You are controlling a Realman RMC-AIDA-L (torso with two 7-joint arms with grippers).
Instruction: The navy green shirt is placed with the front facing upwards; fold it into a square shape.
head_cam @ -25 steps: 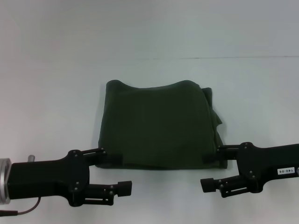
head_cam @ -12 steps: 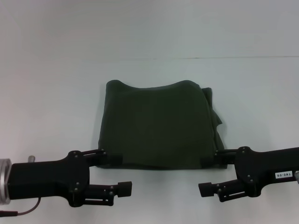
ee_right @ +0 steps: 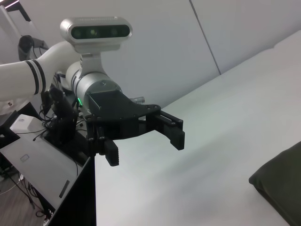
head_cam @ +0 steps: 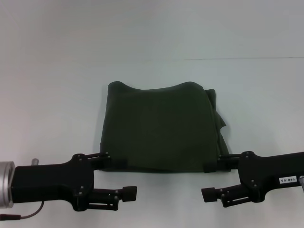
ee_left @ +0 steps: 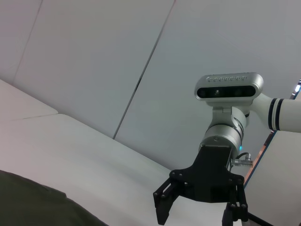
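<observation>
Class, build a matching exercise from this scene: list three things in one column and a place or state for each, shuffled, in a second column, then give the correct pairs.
Column one:
1. dark olive-green folded cotton shirt
2. black left gripper
3. black right gripper

Column two:
A. open, at the shirt's near right corner
B. lying in a rough square on the white table
C. open, at the shirt's near left corner

Pairs: 1-B, 2-C, 3-A
</observation>
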